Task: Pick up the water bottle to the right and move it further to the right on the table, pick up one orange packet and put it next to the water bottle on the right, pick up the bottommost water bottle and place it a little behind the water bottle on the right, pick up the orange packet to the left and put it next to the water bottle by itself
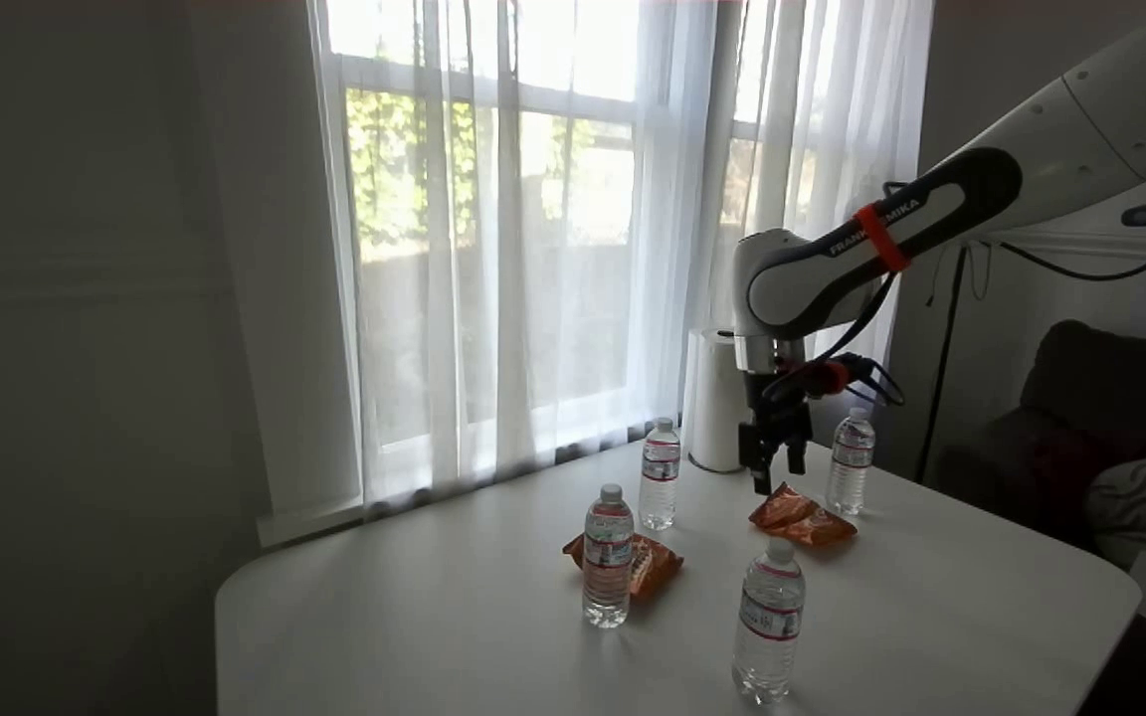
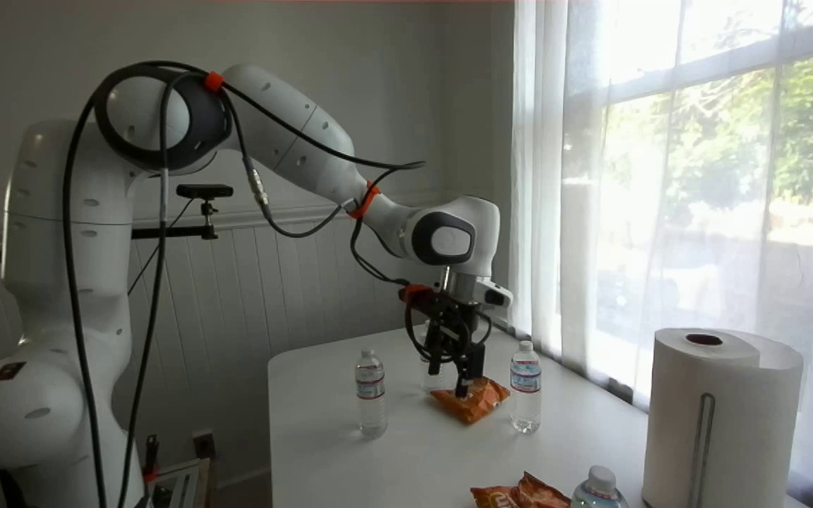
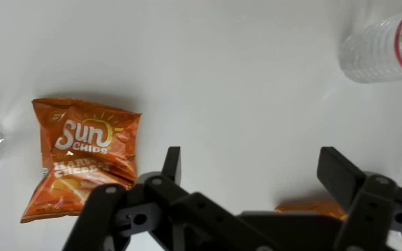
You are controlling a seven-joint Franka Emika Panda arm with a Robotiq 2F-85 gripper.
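The white table [image 1: 414,607] holds several upright clear water bottles and two orange packets. In an exterior view, bottles stand at the front [image 1: 770,626], at the left [image 1: 608,557], near the window [image 1: 660,477] and at the far right [image 1: 851,462]. One orange packet [image 1: 661,567] lies partly hidden behind the left bottle; the other orange packet [image 1: 807,522] lies beside the far-right bottle. My gripper [image 1: 779,469] is open and empty above the table. In the wrist view, a packet [image 3: 86,153] lies left of the fingers [image 3: 250,155], and another packet [image 3: 309,206] is mostly hidden below them.
A paper towel roll [image 2: 720,416] stands at the window side of the table, near a bottle [image 2: 598,490]. Sheer curtains [image 1: 523,298] hang along that edge. A dark sofa [image 1: 1120,408] is beyond the table. A bottle [image 3: 379,52] shows at the wrist view's upper right.
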